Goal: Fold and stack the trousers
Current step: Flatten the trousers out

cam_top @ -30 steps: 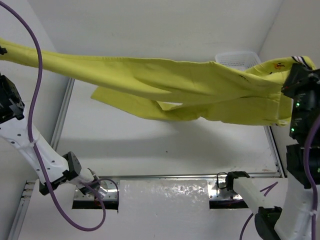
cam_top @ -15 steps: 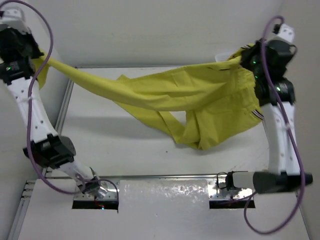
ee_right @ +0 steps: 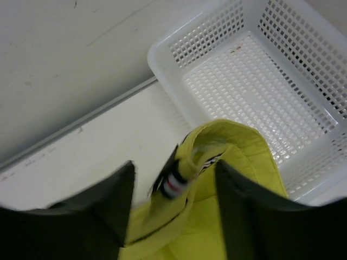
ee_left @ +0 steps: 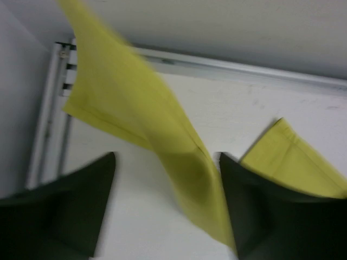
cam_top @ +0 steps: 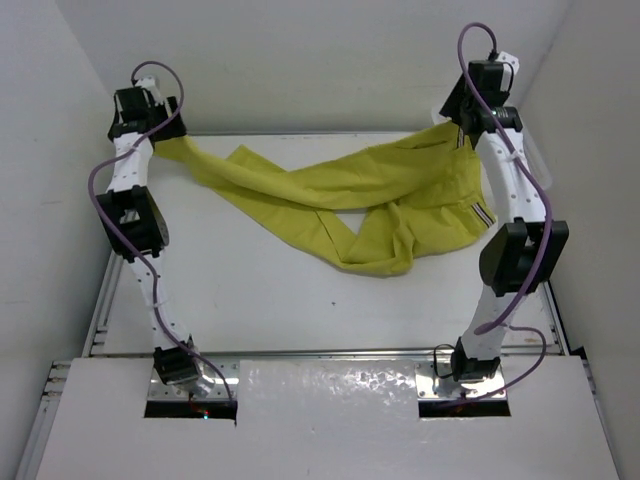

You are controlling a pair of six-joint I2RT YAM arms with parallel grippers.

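The trousers [cam_top: 350, 200] sprawl across the far bench [cam_top: 300, 300], waistband to the right. Behind that end stands a basket [ee_right: 260, 81].

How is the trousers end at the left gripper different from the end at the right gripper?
At the left gripper the trousers show a plain leg end; at the right gripper, the folded waistband with striped trim. The leg end is beside a metal rail; the waistband is beside a white basket. Both are mustard yellow, between open fingers.
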